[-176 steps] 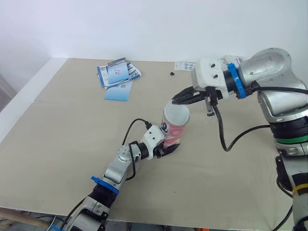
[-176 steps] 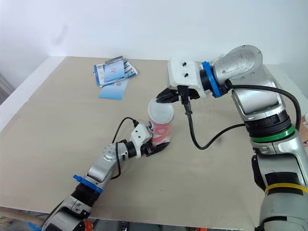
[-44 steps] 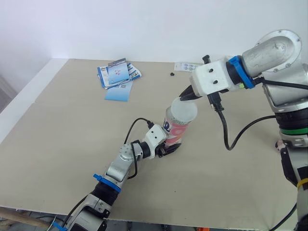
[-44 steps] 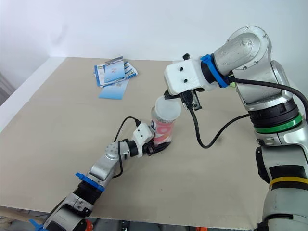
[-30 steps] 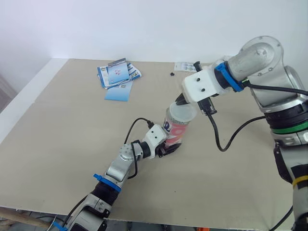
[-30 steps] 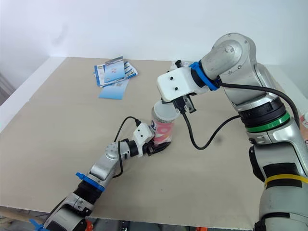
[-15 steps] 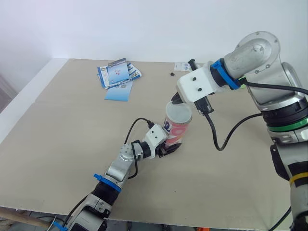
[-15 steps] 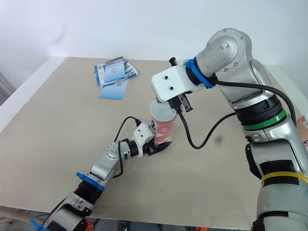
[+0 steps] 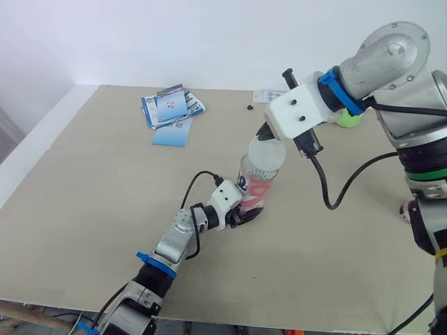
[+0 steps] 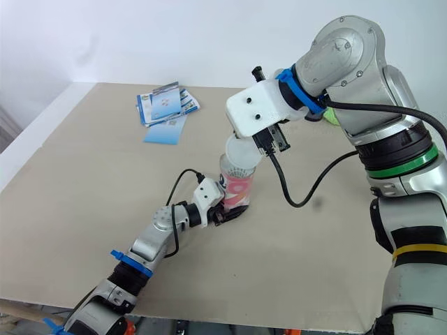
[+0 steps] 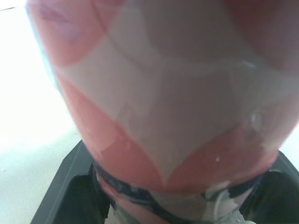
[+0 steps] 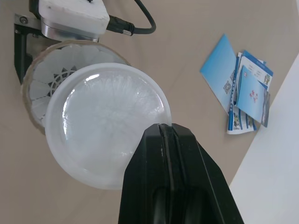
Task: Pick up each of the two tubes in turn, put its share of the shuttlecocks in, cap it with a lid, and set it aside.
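Observation:
A pink and white tube [image 9: 255, 194] stands upright in the middle of the table. My left gripper [image 9: 242, 216] is shut on its base, and in the left wrist view the tube [image 11: 159, 93] sits between the black fingers [image 11: 65, 186]. My right gripper [image 12: 163, 131] is shut on the rim of a translucent round lid [image 12: 105, 123]. It holds the lid [image 9: 267, 151] tilted just above the tube's mouth, shifted to the right. White shuttlecock feathers [image 12: 46, 79] show inside the open mouth.
Blue leaflets [image 9: 170, 113] lie at the back left of the table. A small black thing [image 9: 249, 107] and a white card [image 9: 267, 95] lie at the back. A green object [image 9: 348, 119] sits behind my right arm.
Half a second ago the lid lay lower and more squarely over the tube's mouth. Now my right gripper has lifted it up and to the right, tilted. Tube and left gripper are unmoved.

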Robot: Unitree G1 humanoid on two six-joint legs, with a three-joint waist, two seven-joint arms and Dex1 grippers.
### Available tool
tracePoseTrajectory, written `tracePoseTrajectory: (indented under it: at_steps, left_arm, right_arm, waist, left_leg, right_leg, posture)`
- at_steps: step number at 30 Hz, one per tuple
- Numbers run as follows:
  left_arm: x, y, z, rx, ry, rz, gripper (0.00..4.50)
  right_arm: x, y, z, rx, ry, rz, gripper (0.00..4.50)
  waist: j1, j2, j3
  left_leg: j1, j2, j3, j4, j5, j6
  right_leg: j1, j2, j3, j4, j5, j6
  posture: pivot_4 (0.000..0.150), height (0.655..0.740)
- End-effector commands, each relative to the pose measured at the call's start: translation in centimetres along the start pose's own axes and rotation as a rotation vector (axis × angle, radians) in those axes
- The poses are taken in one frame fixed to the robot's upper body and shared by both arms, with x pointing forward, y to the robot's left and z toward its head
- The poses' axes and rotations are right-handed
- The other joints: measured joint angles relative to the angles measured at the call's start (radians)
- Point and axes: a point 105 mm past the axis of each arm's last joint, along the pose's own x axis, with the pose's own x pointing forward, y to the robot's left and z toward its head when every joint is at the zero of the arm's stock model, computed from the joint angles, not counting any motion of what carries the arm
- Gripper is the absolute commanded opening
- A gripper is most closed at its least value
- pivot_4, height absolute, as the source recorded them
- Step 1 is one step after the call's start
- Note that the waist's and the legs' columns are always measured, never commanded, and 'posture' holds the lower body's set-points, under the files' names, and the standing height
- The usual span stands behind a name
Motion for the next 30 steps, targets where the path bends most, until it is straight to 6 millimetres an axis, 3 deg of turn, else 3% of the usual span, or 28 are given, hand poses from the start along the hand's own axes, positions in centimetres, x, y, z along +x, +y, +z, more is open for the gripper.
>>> tracePoseTrajectory:
  at_steps: [1, 2, 6, 7, 21, 25, 30]
  left_arm:
    - [-0.22, -0.09, -1.77, -0.032, 0.062, 0.006, 2.81]
    - [-0.21, -0.11, -1.77, -0.033, 0.062, 0.005, 2.81]
    - [-0.19, -0.07, -1.71, -0.03, 0.06, 0.006, 4.43]
    - [-0.18, -0.06, -1.69, -0.03, 0.058, 0.008, 4.49]
    - [-0.1, -0.07, -1.49, -0.027, 0.044, 0.012, 4.49]
    - [-0.03, -0.06, -1.49, -0.032, 0.043, 0.011, 3.32]
    - [0.02, -0.13, -1.43, -0.032, 0.041, 0.005, 3.32]
  right_arm:
    - [-0.92, -0.08, 0.63, -0.023, 0.0, 0.029, 0.11]
    - [-0.89, -0.05, 0.63, -0.023, 0.0, 0.032, 0.11]
    - [-0.68, 0.11, 0.7, -0.02, -0.006, 0.041, 0.0]
    - [-0.62, 0.15, 0.71, -0.019, -0.008, 0.043, 0.0]
    - [-0.24, 0.25, 0.84, -0.019, -0.013, 0.049, 0.0]
    - [-0.23, 0.26, 0.83, -0.015, -0.014, 0.049, 0.0]
    - [-0.27, 0.28, 0.87, -0.009, -0.014, 0.05, 0.0]
  waist:
    - [0.0, 0.0, 0.0]
    - [0.0, 0.0, 0.0]
    - [0.0, 0.0, 0.0]
    - [0.0, 0.0, 0.0]
    - [0.0, 0.0, 0.0]
    - [0.0, 0.0, 0.0]
    - [0.0, 0.0, 0.0]
  left_leg:
    - [0.0, 0.0, 0.0, 0.0, 0.0, 0.0]
    - [0.0, 0.0, 0.0, 0.0, 0.0, 0.0]
    - [0.0, 0.0, 0.0, 0.0, 0.0, 0.0]
    - [0.0, 0.0, 0.0, 0.0, 0.0, 0.0]
    - [0.0, 0.0, 0.0, -0.001, 0.0, 0.0]
    - [0.0, 0.0, 0.0, -0.001, 0.0, 0.0]
    - [0.0, 0.0, 0.0, -0.001, 0.0, 0.0]
  right_leg:
    - [0.0, 0.0, 0.0, 0.0, 0.0, 0.0]
    - [0.0, 0.0, 0.0, 0.0, 0.0, 0.0]
    - [0.0, 0.0, 0.0, 0.0, 0.0, 0.0]
    - [0.0, 0.0, 0.0, 0.0, 0.0, 0.0]
    - [-0.001, 0.0, 0.0, 0.0, 0.0, -0.001]
    - [-0.001, 0.0, 0.0, 0.0, 0.0, -0.001]
    - [-0.001, 0.0, 0.0, 0.0, 0.0, -0.001]
  posture:
    - [0.15, 0.74]
    - [0.15, 0.74]
    - [0.15, 0.74]
    - [0.15, 0.74]
    - [0.15, 0.74]
    - [0.15, 0.74]
    - [0.15, 0.74]
